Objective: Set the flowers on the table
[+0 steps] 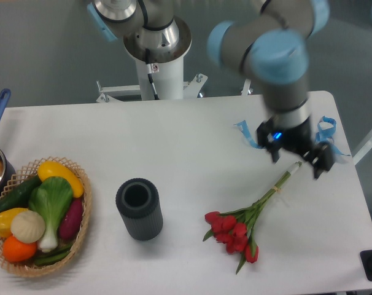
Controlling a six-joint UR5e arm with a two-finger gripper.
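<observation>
Toward the worktop's (174,135) front right corner we note the flowers (244,222) lying flat, buds frontward, stem ends pointing at the hand (294,158). The hand moves spread wide well above the stem tips, holding nothing. We judge placement done; only withdrawal remains.

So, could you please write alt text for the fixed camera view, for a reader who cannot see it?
A bunch of red flowers lies flat on a white table, with the robot gripper open high above the stem ends. To the left stand a dark ribbed cup and a basket of vegetables.
</observation>
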